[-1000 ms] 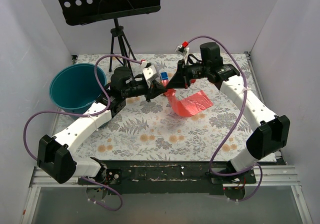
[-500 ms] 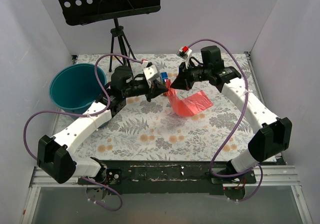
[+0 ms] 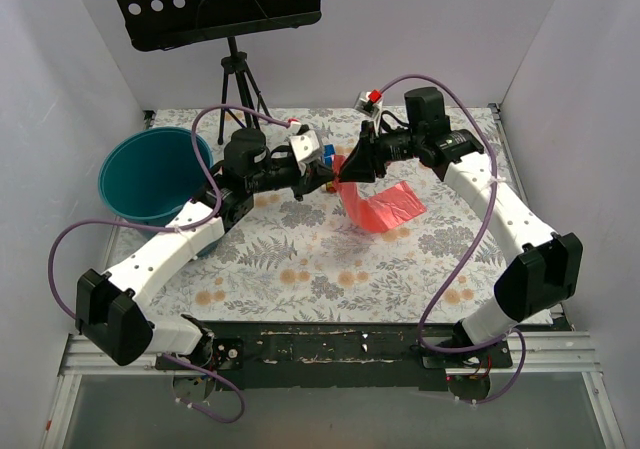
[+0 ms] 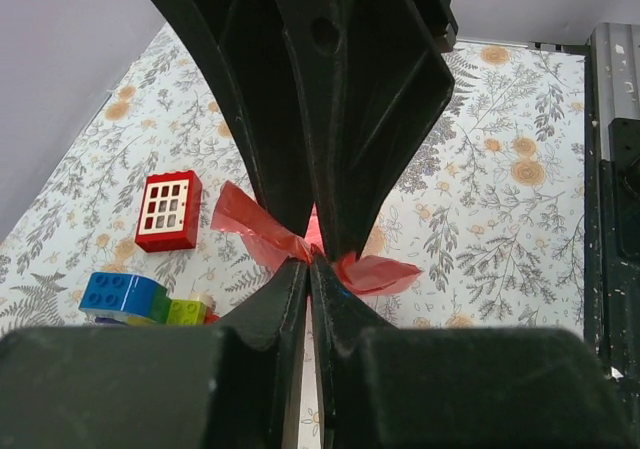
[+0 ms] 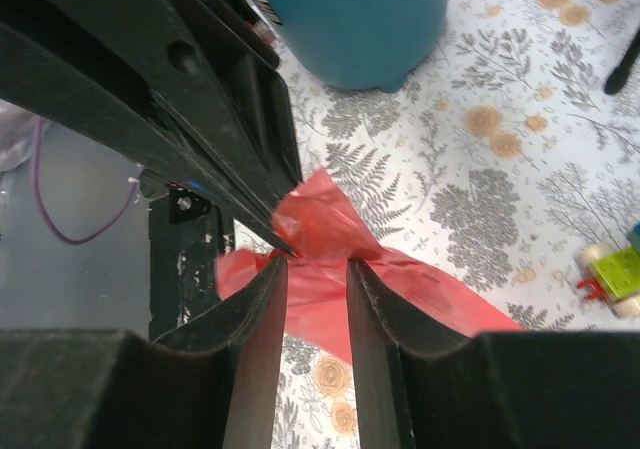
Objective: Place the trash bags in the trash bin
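Note:
The trash bag, a crinkly pink-red film, hangs from the middle of the table down to the floral mat. My left gripper is shut on a bunched corner of the bag, its fingertips pressed together on the film. Tip to tip with it, my right gripper stands open. Its jaws are apart with the bag lying loose between them. The trash bin, a teal bucket, stands upright at the far left, also seen behind the left arm.
A small flat red box with white squares and blue and green toy bricks lie on the mat behind the grippers. A black tripod with a perforated music stand rises at the back. White walls close both sides.
The right gripper's jaws have parted and let go of the bag corner. Both grippers have stayed in nearly the same place. The left gripper keeps its hold.

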